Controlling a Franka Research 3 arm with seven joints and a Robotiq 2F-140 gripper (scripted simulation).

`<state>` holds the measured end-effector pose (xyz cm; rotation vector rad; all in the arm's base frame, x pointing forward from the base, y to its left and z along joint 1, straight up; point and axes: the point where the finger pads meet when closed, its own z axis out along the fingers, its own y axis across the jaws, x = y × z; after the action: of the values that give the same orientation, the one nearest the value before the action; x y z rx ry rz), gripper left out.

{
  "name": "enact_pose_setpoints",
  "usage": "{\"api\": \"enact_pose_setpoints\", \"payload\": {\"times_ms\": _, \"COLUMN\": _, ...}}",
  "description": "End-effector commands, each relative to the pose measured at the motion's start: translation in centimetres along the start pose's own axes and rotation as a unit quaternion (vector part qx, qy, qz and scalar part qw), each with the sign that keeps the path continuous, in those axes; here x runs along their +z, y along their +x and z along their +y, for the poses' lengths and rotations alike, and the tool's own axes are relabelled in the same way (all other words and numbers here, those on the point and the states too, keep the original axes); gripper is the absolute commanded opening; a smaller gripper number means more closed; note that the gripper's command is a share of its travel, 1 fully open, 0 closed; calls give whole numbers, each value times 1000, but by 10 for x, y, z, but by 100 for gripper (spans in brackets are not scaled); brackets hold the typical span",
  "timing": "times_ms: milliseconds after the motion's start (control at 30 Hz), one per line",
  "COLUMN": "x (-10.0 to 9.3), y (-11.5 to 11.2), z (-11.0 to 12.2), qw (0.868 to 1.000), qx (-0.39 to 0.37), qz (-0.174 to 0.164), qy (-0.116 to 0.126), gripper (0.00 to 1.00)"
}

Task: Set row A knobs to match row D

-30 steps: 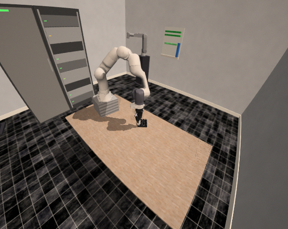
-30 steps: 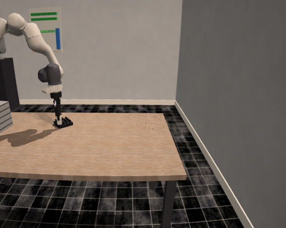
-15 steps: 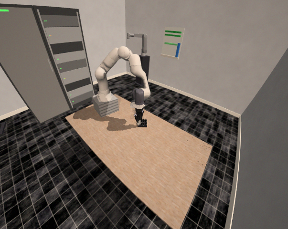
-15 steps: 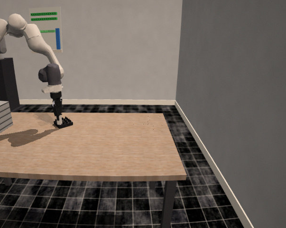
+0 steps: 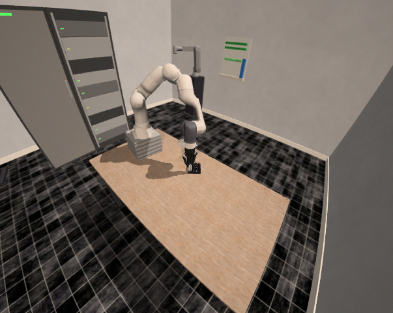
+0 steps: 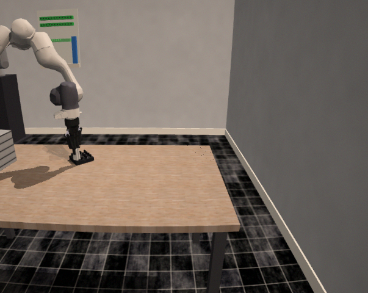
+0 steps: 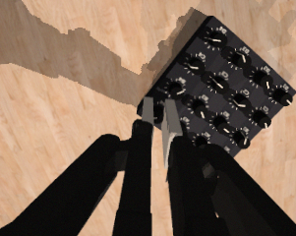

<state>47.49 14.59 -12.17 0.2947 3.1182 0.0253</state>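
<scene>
So I've got the gripper down on one corner of the knob box, fingers pinched in narrow around a corner knob there. The two pale pads sit either side of that knob, which is mostly hidden between them, so I can't read which mark it points at or which name it carries.

The box itself is a small, flat black slab with a four by four grid of little black knobs, each with a thin white line on top and a ring of pale tick marks around it. In the wrist view it sits turned diagonally, spreading up and to the right away from the fingertips. The lines on the visible knobs point in all sorts of directions. Labels are too small to make out.

From the exterior view the box stands flat on the wooden table, directly under the fingers, with the arm's shadow stretched across the wood beside it.
</scene>
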Motion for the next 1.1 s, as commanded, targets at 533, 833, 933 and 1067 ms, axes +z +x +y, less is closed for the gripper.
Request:
{"api": "enact_pose_setpoints", "payload": {"times_ms": 533, "x": 0, "y": -1, "z": 1, "qw": 991, "qx": 134, "qz": 4, "qy": 6, "gripper": 5}}
{"api": "enact_pose_setpoints", "payload": {"times_ms": 833, "x": 0, "y": -1, "z": 1, "qw": 991, "qx": 136, "qz": 4, "qy": 6, "gripper": 5}}
{"api": "enact_pose_setpoints", "payload": {"times_ms": 933, "x": 0, "y": -1, "z": 1, "qw": 991, "qx": 136, "qz": 4, "qy": 6, "gripper": 5}}
{"api": "enact_pose_setpoints", "payload": {"times_ms": 1067, "x": 0, "y": -1, "z": 1, "qw": 991, "qx": 136, "qz": 4, "qy": 6, "gripper": 5}}
